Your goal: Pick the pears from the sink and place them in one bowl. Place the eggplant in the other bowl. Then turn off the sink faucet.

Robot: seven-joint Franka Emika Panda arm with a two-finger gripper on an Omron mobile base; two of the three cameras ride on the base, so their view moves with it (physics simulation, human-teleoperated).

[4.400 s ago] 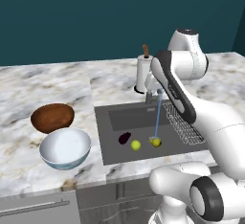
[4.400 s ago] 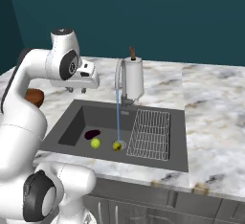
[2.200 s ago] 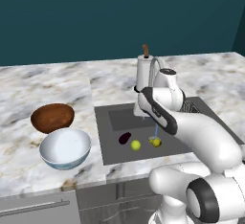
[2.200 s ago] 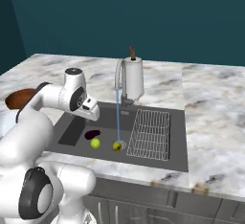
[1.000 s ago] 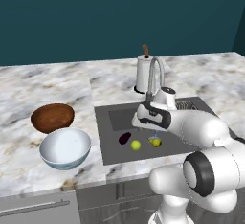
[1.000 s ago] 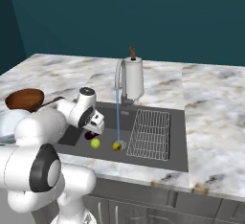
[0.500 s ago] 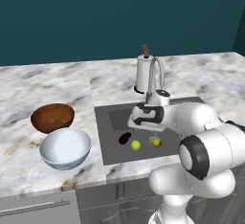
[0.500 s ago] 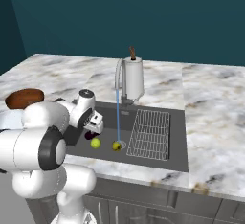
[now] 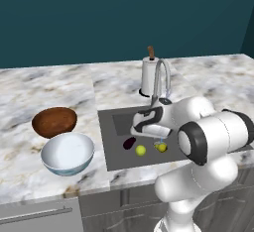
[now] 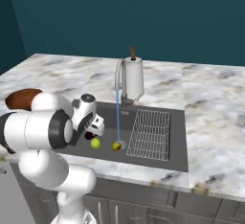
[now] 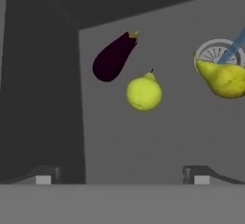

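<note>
In the hand view, the dark purple eggplant (image 11: pixel 113 57) lies on the sink (image 11: pixel 143 141) floor. One yellow-green pear (image 11: pixel 144 93) sits just beside it, and a second pear (image 11: pixel 222 77) lies by the round drain (image 11: pixel 217 50) under the running water. My gripper (image 11: pixel 122 177) is open and empty, hovering above the sink floor short of the first pear. From the base views, the gripper (image 9: pixel 144 132) hangs low over the eggplant (image 9: pixel 129 143) and pears (image 9: pixel 141 150). The faucet (image 9: pixel 161 75) is running. The brown bowl (image 9: pixel 54 122) and the white and blue bowl (image 9: pixel 67 153) stand left of the sink.
A white cylinder with a brown top (image 10: pixel 133 78) stands behind the faucet (image 10: pixel 118 74). A wire rack (image 10: pixel 150 133) fills the sink's right side. The water stream (image 10: pixel 118 117) falls between my hand and the rack. Marble counter (image 9: pixel 44 87) surrounds the basin.
The hand has dropped lower into the sink, closer to the eggplant and the nearer pear. The jaws stay open; the fruits have not moved.
</note>
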